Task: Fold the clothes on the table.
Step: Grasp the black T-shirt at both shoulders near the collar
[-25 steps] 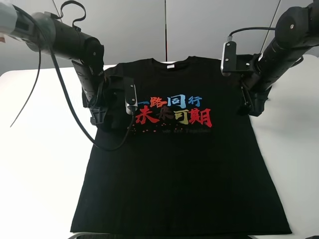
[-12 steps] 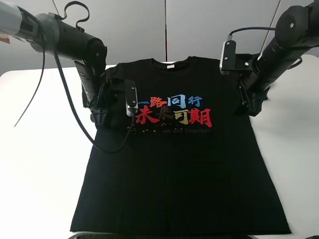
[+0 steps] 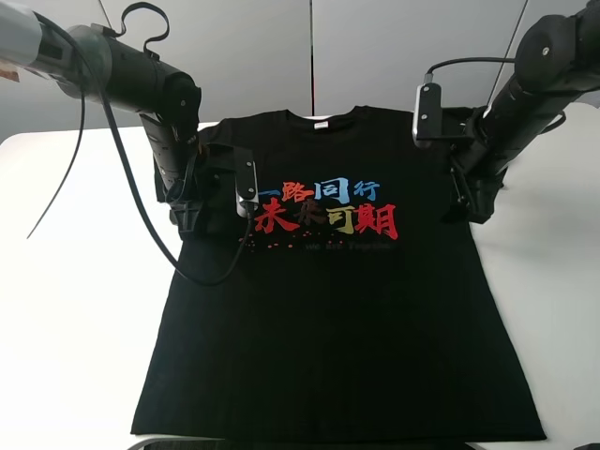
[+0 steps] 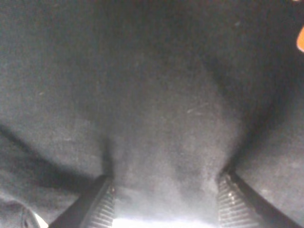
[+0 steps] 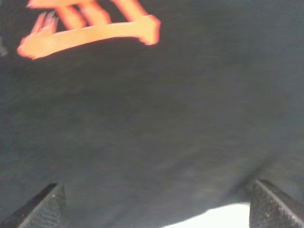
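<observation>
Since 1 s ago, the left arm has edged slightly inward and the right wrist has shifted a touch. The T-shirt [image 3: 328, 309] has barely moved; only its lower right hem corner has crept in. It lies flat, front up, on the table [image 3: 75, 309]. My left gripper [image 4: 164, 202] is down on the left sleeve area, jaws partly apart with a ridge of cloth bunched between them. My right gripper [image 5: 156, 202] is at the right sleeve edge, jaws wide, over cloth with a sliver of table showing.
</observation>
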You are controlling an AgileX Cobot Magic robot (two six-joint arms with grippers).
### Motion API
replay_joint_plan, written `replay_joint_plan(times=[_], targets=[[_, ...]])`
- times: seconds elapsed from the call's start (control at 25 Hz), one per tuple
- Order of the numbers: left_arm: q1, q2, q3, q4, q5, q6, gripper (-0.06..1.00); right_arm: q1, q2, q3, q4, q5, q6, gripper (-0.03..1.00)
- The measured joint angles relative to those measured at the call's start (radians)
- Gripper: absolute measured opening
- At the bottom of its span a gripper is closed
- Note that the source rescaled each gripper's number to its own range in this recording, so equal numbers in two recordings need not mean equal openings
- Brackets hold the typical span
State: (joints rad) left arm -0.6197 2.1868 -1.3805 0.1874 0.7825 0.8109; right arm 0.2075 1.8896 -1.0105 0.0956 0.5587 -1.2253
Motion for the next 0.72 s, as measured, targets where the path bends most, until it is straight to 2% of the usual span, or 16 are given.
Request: replay_joint_plan(times=[0.36, 0.72], targets=[[0.0, 0.0, -0.001, 0.002, -0.001, -0.014, 0.67, 0.001, 0.098, -0.002, -0.06, -0.014, -0.044, 0.83], [0.0, 0.001, -0.001, 0.0, -0.004, -0.016, 0.67, 0.001, 0.14, -0.023, -0.06, 0.014, -0.044, 0.83]])
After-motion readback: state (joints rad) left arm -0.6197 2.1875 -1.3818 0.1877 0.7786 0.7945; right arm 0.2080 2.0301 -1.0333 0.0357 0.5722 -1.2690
